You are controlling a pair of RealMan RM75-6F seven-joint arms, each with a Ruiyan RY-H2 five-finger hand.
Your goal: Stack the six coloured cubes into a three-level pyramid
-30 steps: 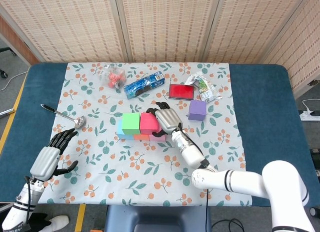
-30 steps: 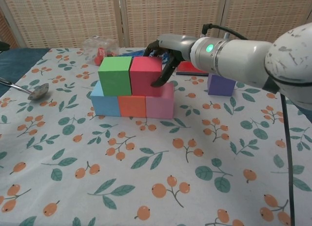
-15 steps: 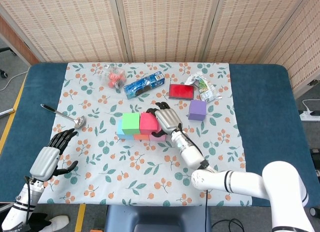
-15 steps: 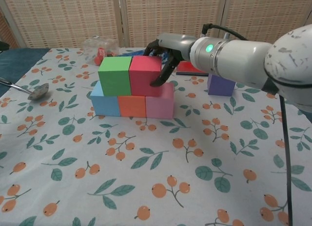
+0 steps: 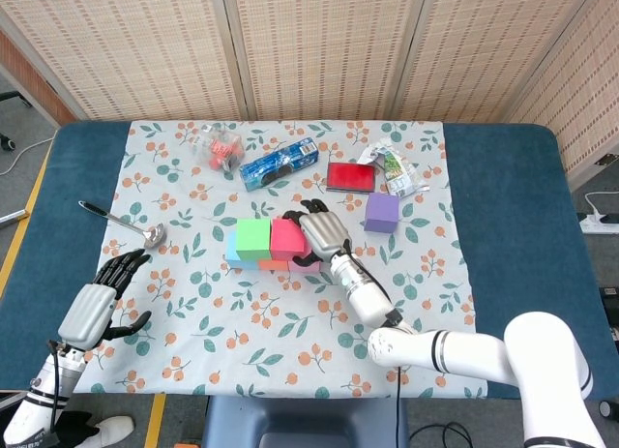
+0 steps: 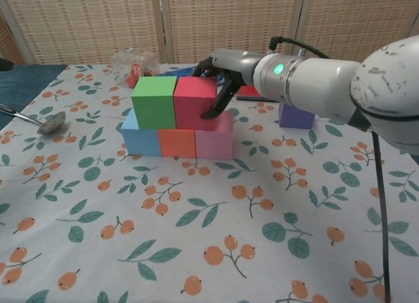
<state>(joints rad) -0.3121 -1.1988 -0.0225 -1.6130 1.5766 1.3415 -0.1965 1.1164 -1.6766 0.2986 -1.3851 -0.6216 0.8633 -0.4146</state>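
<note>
Little has moved since a second ago — our right hand (image 6: 219, 77) has only drifted a touch to the left along the red foam cube (image 6: 195, 102), its dark fingertips (image 6: 213, 111) still wrapped round that cube's right face and top. We read it as grasping the cube, seated on the second level beside the green foam cube (image 6: 154, 101); both rest on the bottom row of light-blue cube (image 6: 139, 141), orange cube (image 6: 177, 142) and pink cube (image 6: 215, 142).

To do this step well we should settle the red cube flush against the green one, its weight shared by the orange and pink cubes, then let the fingers come away outward and upward — no sideways drag, or the pair may slide off the base. The sixth piece, the purple foam cube (image 6: 296, 116), stands apart to the right on the floral tablecloth (image 6: 216, 250), near the flat red packet (image 5: 350, 176); it will want setting astride the green-red seam.

Our left hand (image 5: 99, 299) hangs off the near left corner, fingers loosely spread and holding nothing, much as before. Nothing else differs: the metal spoon (image 5: 131, 225) lies as it did.
</note>
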